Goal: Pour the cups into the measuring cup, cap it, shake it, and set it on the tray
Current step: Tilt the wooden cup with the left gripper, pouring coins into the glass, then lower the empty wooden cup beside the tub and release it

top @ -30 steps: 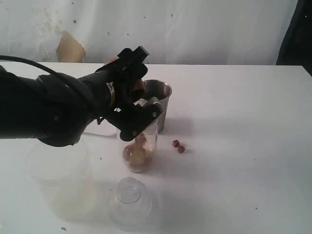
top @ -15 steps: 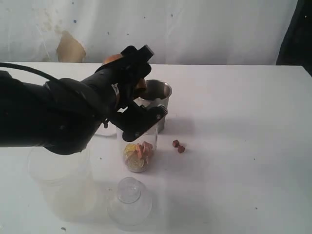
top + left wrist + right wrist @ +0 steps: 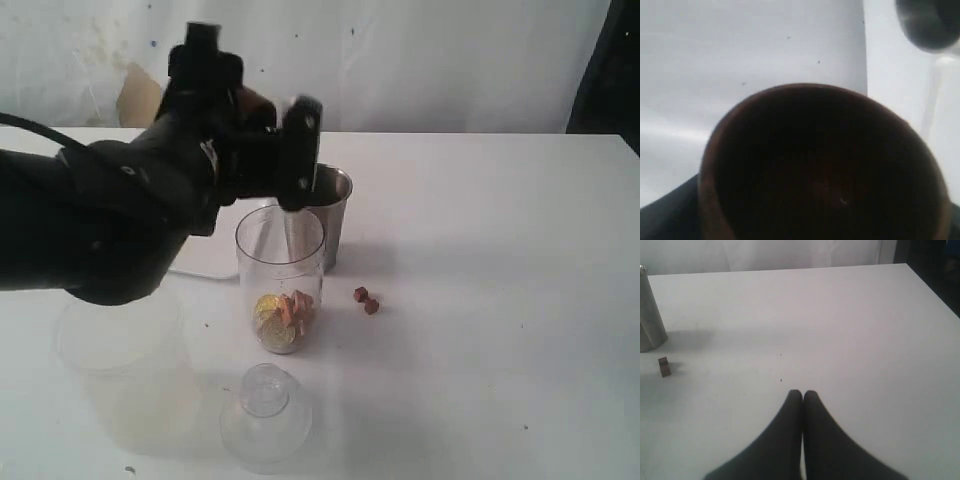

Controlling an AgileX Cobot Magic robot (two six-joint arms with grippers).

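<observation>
**Exterior view.** The left gripper (image 3: 255,112), raised above the table (image 3: 500,250), is clamped on the brown cup (image 3: 258,100), which shows only as a brown patch between its black fingers. The measuring cup (image 3: 281,275) stands upright just below the gripper, with yellow and orange pieces at its bottom. The steel tumbler (image 3: 332,215) stands just behind it. Two small red-brown bits (image 3: 366,300) lie near its right side. The domed lid (image 3: 265,415) lies in front of it, apart, and the cloudy tub (image 3: 125,370) stands to the lid's left.

**Left wrist view.** The brown cup (image 3: 825,165) fills the frame, its inside dark. The steel tumbler (image 3: 930,22) shows beyond it.

**Right wrist view.** The right gripper (image 3: 802,393) hangs over bare table (image 3: 850,330), fingers pressed together and holding nothing. The steel tumbler (image 3: 647,310) and the bits (image 3: 663,366) lie well apart from it.
</observation>
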